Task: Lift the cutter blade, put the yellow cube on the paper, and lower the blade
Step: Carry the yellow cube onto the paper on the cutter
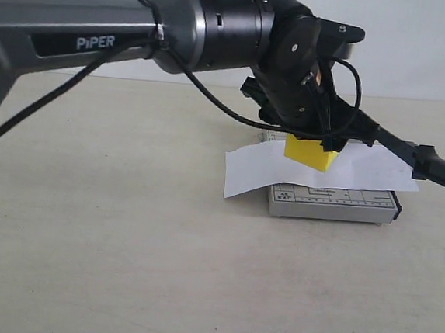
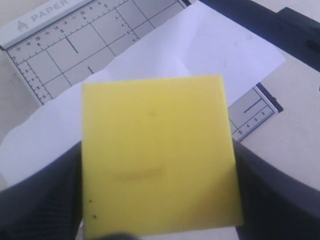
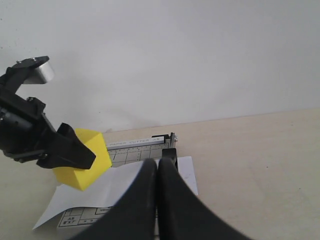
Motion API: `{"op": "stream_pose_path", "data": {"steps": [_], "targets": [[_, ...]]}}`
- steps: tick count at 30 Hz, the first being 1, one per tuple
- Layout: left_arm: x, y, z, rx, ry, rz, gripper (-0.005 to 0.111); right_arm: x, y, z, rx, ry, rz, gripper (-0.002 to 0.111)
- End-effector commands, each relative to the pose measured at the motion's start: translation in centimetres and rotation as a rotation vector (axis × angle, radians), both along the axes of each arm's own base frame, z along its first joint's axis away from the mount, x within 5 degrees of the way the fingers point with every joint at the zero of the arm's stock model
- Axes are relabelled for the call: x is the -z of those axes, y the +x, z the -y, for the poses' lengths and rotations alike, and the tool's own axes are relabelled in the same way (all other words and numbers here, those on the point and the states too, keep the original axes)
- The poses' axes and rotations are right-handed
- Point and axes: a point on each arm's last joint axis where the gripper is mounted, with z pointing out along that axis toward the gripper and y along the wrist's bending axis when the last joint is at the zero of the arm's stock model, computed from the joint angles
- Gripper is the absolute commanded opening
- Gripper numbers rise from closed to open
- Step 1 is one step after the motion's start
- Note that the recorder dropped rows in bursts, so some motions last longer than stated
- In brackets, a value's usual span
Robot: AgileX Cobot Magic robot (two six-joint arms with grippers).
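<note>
Beige table (image 1: pixel 122 243): you're clamping cube (image 1: pixel 311 153) in left gripper (image 2: pixel 159 200) over paper (image 1: pixel 245 172); releasing it tilted risks it rolling off. Right gripper (image 3: pixel 157 190) is sitting with fingers together.

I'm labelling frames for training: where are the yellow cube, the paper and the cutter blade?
yellow cube (image 1: pixel 306 153): exterior view, its front face.
paper (image 1: pixel 247 172): exterior view, overhanging left end.
cutter blade (image 1: pixel 439 167): exterior view, thick handle end.
</note>
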Motion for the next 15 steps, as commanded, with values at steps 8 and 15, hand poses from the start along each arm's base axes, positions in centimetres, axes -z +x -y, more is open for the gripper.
{"op": "stream_pose_path", "data": {"steps": [8,15], "targets": [[1.7,1.8,1.2,0.008,0.068,0.017,0.004,0.0,0.0,0.1,0.015,-0.004,0.009,0.0],[2.8,2.2,1.2,0.007,0.098,0.019,0.004,0.0,0.0,0.2,0.016,-0.006,0.01,0.0]]}}
